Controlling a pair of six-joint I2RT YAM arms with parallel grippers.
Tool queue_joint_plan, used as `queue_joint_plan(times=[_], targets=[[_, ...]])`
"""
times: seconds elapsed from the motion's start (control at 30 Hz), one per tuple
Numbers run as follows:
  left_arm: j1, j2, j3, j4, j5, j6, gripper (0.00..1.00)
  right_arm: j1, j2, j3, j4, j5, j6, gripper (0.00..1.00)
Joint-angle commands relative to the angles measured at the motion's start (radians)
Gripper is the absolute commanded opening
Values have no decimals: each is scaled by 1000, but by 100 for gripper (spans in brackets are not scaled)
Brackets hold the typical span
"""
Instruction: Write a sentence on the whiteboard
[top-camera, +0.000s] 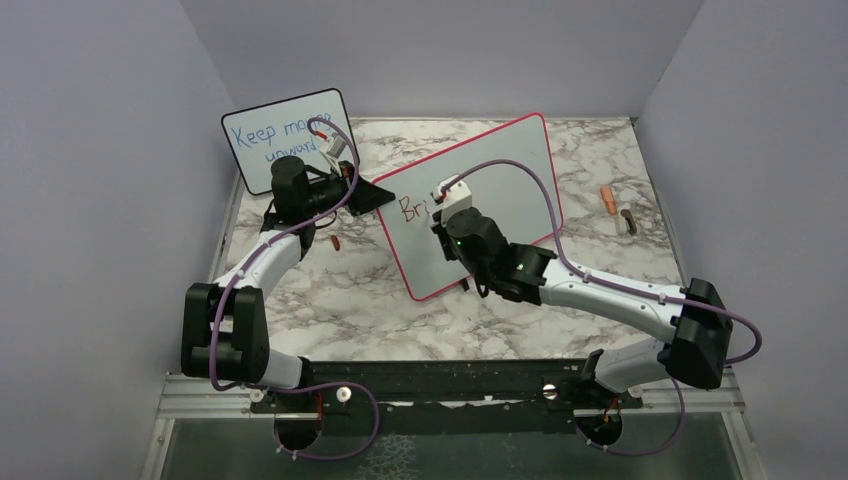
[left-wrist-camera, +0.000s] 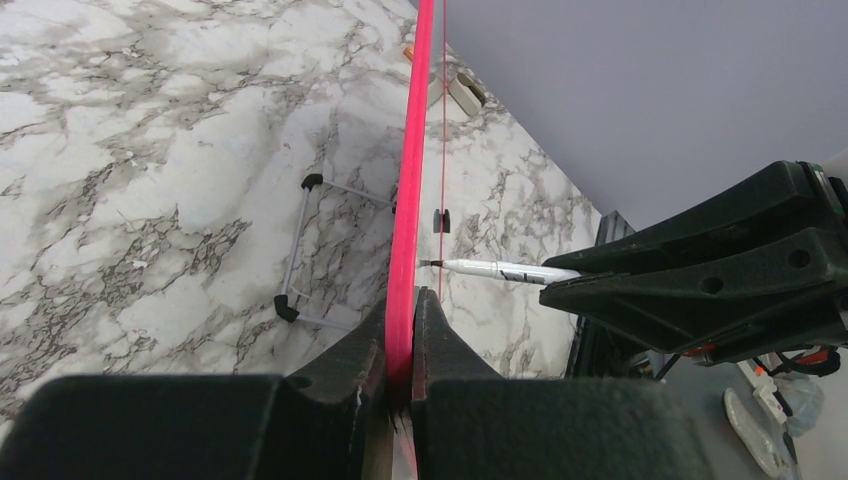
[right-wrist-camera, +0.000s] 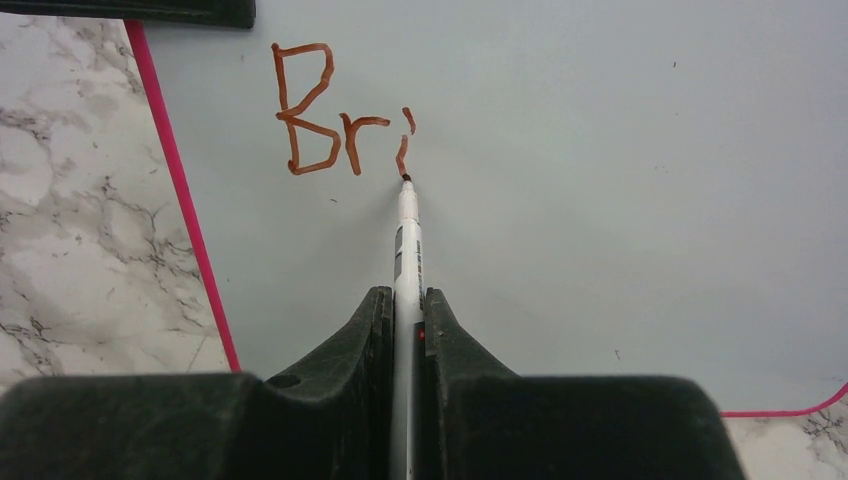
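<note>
Right arm: elbow is folded out to your right, and the forearm reaches in low across the table (top-camera: 350, 290) with the wrist turned to face the board.

- Your right gripper (right-wrist-camera: 405, 300) is pressed together on a marker (right-wrist-camera: 407, 235). It is a slim white barrel with a dark tip, lying straight out ahead between the matte black fingers.
- The tip touches the whiteboard (right-wrist-camera: 600, 200) straight ahead of the fingers, at the foot of the letter "i".
- The sentence (right-wrist-camera: 330, 110) reads only "Bri" so far, in thick reddish-brown strokes just beyond the tip and to its left.
- The board face is smooth, pale grey-white and lightly speckled. It has a thin pink frame with rounded corners.

Left arm: elbow is bent sharply near its base, and the forearm stretches forward to the board's left end.

- Your left gripper (left-wrist-camera: 402, 320) is pinching the pink frame edge-on, one finger on each face of the board.
- Beyond those fingers and to the left, a thin wire foot (left-wrist-camera: 300, 250) with black end caps rests on the grey-veined marble top.

Farther out:

- A small reddish piece (top-camera: 336, 242) lies on the table below the left wrist.
- Behind the left gripper stands a smaller black-framed board (top-camera: 285, 135) with blue handwriting, partly hidden by the arm.
- Well past the whiteboard's right end lie an orange stick (top-camera: 607, 200) and a pale oblong object (top-camera: 627, 222). Both are too small to identify.
</note>
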Motion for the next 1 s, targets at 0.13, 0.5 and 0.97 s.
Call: queue_joint_plan(times=[0.13,0.5,0.97], targets=[[-14,35,-10,-69,-12,77,0,-6,-54,-7,41,0,-28,1],[-14,35,-8,-69,-11,77,0,-48,-83,-41,98,-39,-60,1],[-14,40,-7,-69,-12,77,0,-75,-92,-68,175,-77,-92,1]])
